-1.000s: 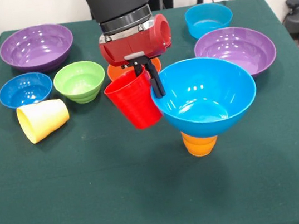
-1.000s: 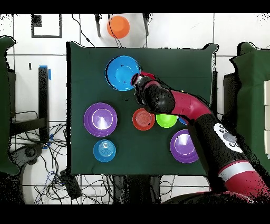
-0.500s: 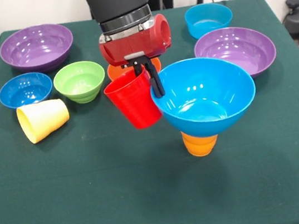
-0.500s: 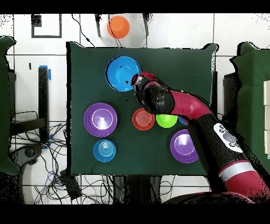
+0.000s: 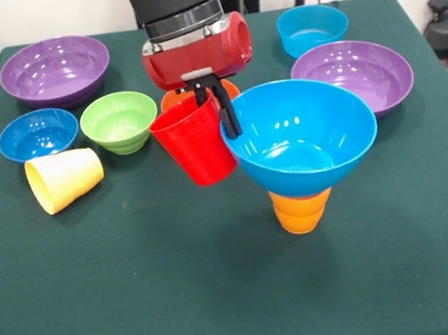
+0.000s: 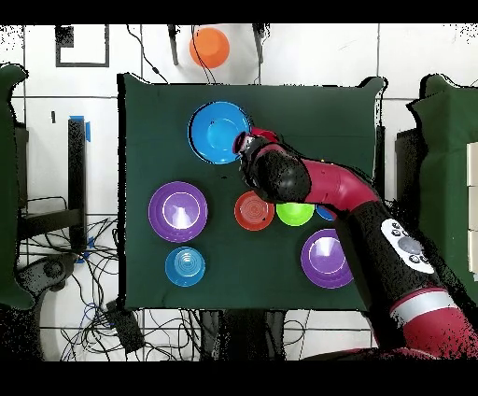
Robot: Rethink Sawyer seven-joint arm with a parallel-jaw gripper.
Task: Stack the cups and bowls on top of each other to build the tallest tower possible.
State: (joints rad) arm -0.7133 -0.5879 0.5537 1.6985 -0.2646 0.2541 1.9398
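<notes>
Green-covered table (image 5: 145, 314) underneath everything. Red and black arm (image 6: 373, 224) coming in over it, wrist just behind the large blue bowl (image 5: 299, 135).

Taking that large blue bowl as landmark: over the upright orange cup (image 5: 300, 211), near the table's middle. One wide purple bowl (image 5: 353, 72) just behind and to the right of it, rims close in the front view. The other purple bowl (image 5: 53, 71) far off to the left and back. Cyan bowl (image 5: 313, 28) behind it, beyond the nearer purple one. Green bowl (image 5: 118, 121) well to the left; dark blue bowl (image 5: 38, 134) further left again. Orange bowl (image 5: 172, 103) behind and left, mostly hidden by the wrist.

Red cup (image 5: 195, 142) held off the table just beside the blue bowl's left rim, tilted. Gripper (image 5: 214, 110) clamped on that cup's rim, one finger inside, one outside.

Yellow cup (image 5: 65, 178) on its side, far left of the blue bowl.
</notes>
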